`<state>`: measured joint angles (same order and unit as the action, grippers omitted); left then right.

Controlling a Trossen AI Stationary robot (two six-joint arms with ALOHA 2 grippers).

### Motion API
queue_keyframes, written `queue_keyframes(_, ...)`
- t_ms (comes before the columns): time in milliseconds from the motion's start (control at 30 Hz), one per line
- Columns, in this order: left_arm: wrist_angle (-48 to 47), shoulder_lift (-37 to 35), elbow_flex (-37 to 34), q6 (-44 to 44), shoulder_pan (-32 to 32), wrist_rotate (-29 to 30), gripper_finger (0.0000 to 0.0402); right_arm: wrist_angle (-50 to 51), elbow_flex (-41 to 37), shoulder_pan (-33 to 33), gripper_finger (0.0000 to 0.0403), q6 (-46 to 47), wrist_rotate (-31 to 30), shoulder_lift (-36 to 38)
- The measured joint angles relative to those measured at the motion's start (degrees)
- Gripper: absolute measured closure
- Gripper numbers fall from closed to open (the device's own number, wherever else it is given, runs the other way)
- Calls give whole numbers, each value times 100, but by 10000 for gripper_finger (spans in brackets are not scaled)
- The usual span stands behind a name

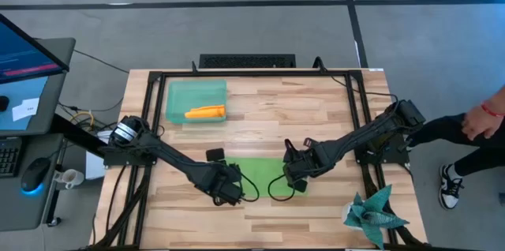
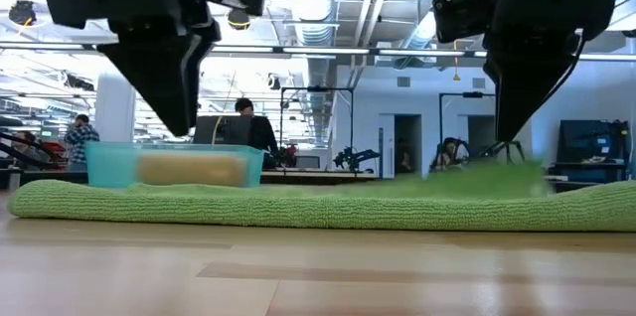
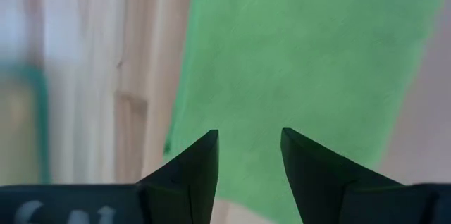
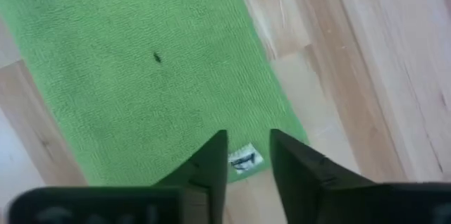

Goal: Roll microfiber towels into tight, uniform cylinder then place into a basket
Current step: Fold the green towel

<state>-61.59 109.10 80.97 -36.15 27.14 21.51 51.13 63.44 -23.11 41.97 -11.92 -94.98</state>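
Left gripper (image 3: 249, 146) and right gripper (image 4: 248, 146) hover with fingers slightly parted, holding nothing, above opposite ends of one green towel (image 1: 256, 174) lying flat near the table's (image 1: 316, 117) front edge, long axis left-right. One rolled orange towel (image 1: 205, 111) lies in the basket (image 1: 177, 93) at the back-left, also left-right.

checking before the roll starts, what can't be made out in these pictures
- High view: the left hand covers the green towel's near-left corner.
- Low view: the orange towel is only a blur through the basket wall; how tightly it is rolled is unclear.
- Right wrist view: the print on the towel's white tag is too small to read.
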Motion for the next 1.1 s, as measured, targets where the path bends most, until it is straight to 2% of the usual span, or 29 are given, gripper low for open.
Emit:
queue_keyframes(200,808,0,0,441,19,40,254,359,0,-1,221,-217,88,1)
queue_keyframes(333,1488,-4,-59,538,17,283,254,929,0,-34,195,-126,95,15)
queue_keyframes(400,1718,-4,-181,538,12,322,254,1107,-2,-121,190,-176,-111,38)
queue_keyframes(533,2515,-4,-576,355,-3,364,256,1184,-2,-347,187,-328,-637,232)
queue_keyframes(767,4471,-4,-1315,289,-289,352,267,1167,-2,-704,202,-376,-2009,920)
queue_keyframes(933,4905,-4,-1736,228,-499,140,271,1159,0,-822,216,43,-3048,1482)
queue_keyframes(1100,4944,-4,-1958,215,-680,135,272,1155,0,-864,228,666,-3706,1733)
